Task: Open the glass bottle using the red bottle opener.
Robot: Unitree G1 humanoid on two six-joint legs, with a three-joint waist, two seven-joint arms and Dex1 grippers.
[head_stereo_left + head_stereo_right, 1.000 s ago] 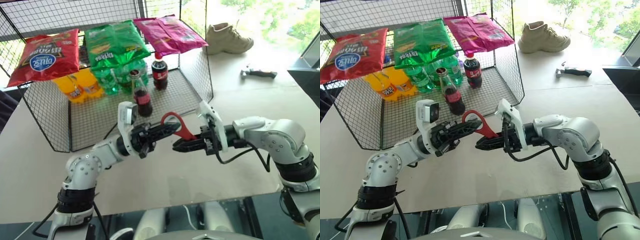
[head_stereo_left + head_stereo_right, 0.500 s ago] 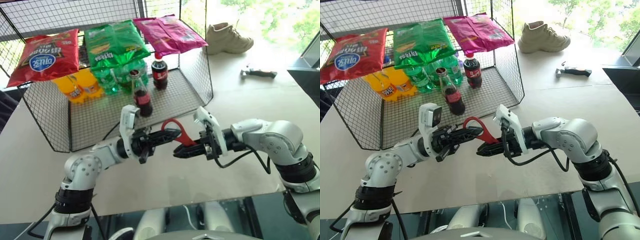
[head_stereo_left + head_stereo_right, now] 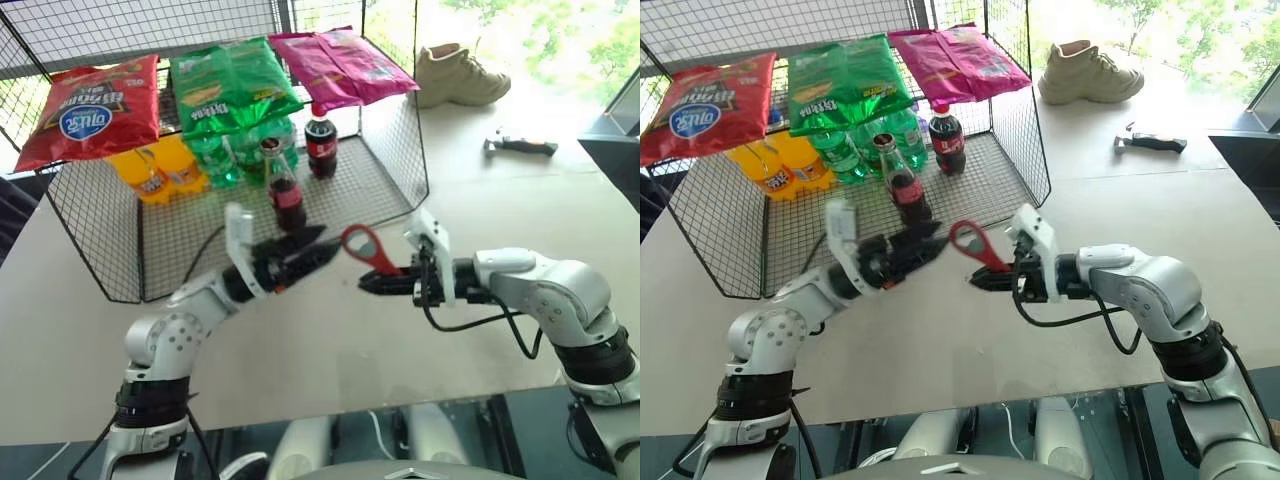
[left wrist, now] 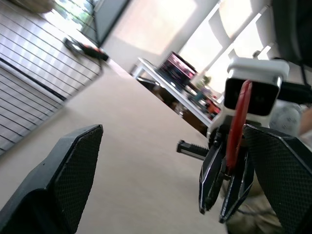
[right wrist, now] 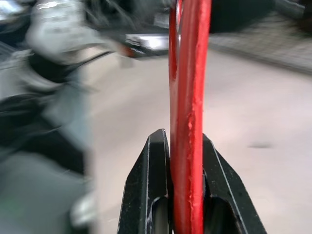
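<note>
- Since a moment ago, my left gripper (image 3: 312, 247) has let go of the small flat red bottle opener (image 3: 366, 247) and now gapes wide.
- My right gripper (image 3: 372, 283) clamps its handle.
- The slim clear-glass cola bottle (image 3: 283, 190) stands inside the wire basket (image 3: 395, 150).

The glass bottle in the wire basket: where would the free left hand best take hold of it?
Around the body at the red label, coming from the front. The glass bottle stands upright; soda bottles crowd behind it, while the near side is open. The left gripper, fingers open, is already near that side.
</note>
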